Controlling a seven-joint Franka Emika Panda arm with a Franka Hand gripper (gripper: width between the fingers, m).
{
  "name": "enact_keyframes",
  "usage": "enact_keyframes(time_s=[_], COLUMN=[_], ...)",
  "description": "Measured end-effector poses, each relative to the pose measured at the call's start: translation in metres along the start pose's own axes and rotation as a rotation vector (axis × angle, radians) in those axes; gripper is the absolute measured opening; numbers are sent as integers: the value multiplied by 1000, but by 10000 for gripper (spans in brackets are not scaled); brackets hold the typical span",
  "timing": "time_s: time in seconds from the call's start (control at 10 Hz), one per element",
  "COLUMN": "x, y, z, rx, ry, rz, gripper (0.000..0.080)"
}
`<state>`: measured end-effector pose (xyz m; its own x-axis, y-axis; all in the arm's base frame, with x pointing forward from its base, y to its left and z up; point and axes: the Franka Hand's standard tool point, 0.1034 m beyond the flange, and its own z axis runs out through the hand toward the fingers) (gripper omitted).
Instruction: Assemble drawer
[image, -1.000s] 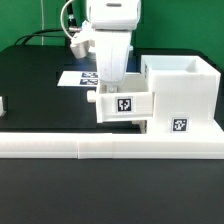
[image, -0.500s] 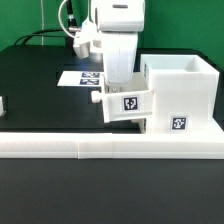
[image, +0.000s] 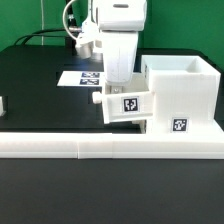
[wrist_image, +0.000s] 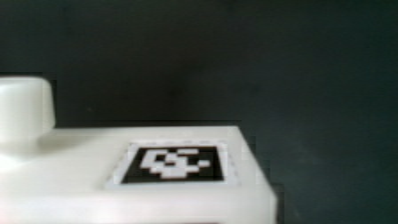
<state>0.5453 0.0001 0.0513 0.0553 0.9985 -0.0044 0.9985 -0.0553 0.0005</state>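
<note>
Surface: black table top (image: 40, 95), with a long low white border wall (image: 80, 146) running across its near edge in the exterior view.
Marker board: lies flat on the table behind my arm, its tags partly hidden (image: 78, 77).
Casing: the large open-topped white box (image: 185, 95) stands upright against the border wall at the exterior view's right, with a square tag on its near face.
Tray: a small white tray (image: 128, 105) sits at the casing's side toward the exterior view's left, touching or partly pushed into it; I cannot tell how deep. Its tag faces the camera and its knob (image: 95, 98) sticks out away from the casing.
My gripper: it (image: 122, 82) comes down onto the tray from above. Its fingers are hidden behind the tray, so I cannot tell whether I am clenched on it.
Wrist view: blurred white tray surface with its tag (wrist_image: 175, 163) and a rounded white knob beside it (wrist_image: 23, 110), dark table beyond.
</note>
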Motion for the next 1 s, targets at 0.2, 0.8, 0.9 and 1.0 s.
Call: enact_keyframes(time_s=[0.2, 0.8, 0.9, 1.0], x=[2, -5, -9, -14], y=[2, 5, 7, 9], z=[0, -21, -31, -42], rx=[-10, 15, 26, 39], ry=[3, -24, -37, -50], rz=[42, 42, 40, 34], gripper=[44, 301, 485, 593])
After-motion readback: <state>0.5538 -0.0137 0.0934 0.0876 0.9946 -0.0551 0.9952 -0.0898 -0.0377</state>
